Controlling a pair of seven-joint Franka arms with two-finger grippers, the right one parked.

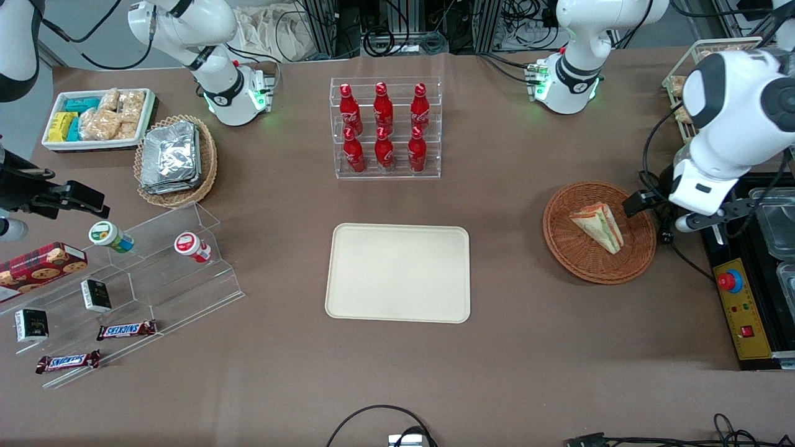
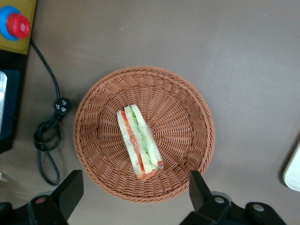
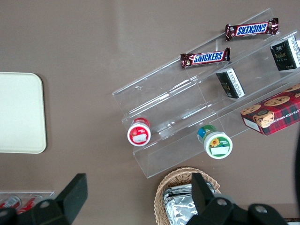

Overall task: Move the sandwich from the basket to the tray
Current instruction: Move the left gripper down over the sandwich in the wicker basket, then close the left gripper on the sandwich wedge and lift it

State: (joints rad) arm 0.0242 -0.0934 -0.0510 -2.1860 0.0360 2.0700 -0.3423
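The tool is being held open above the sandwich, whose short axis is lying across the finger gap, inside the basket.

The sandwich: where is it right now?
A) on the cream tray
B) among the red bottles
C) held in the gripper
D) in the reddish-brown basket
D: the sandwich lies in the basket, the tray is bare, and the open gripper hovers above the basket, holding nothing.
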